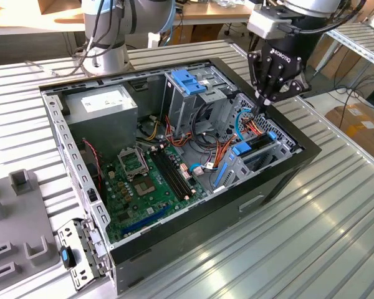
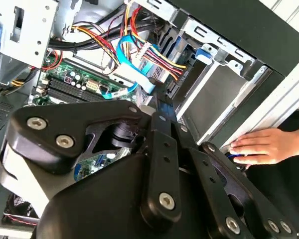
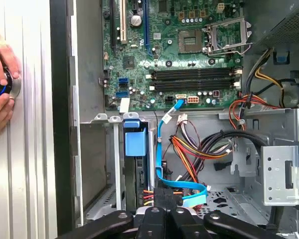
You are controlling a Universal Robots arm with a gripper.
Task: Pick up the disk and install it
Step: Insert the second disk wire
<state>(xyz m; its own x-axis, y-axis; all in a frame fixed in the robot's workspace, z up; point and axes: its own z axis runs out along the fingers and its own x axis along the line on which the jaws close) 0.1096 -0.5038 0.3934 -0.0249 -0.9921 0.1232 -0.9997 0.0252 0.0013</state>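
Observation:
The disk sits on edge inside the drive bay (image 1: 262,152) at the case's corner on the exterior view's right. Its blue bracket tab (image 3: 134,144) (image 1: 242,148) sticks out, and the dark drive body (image 3: 139,174) runs back from it in the first wrist view. My gripper (image 1: 262,107) hangs just above that bay's inner end, by the cable plugs. Its black fingers (image 3: 164,211) are shut together over the blue data cable (image 3: 182,189) and the orange and red power wires (image 3: 189,159). In the second wrist view the closed fingertips (image 2: 159,107) point into the bay with nothing between them.
The open computer case (image 1: 280,177) lies on a slatted metal table (image 1: 311,249). Inside are the green motherboard (image 1: 149,180), a grey power supply (image 1: 103,106) and a blue-topped drive cage (image 1: 190,87). A person's hand (image 3: 0,84) (image 2: 261,147) rests on a button outside the case wall.

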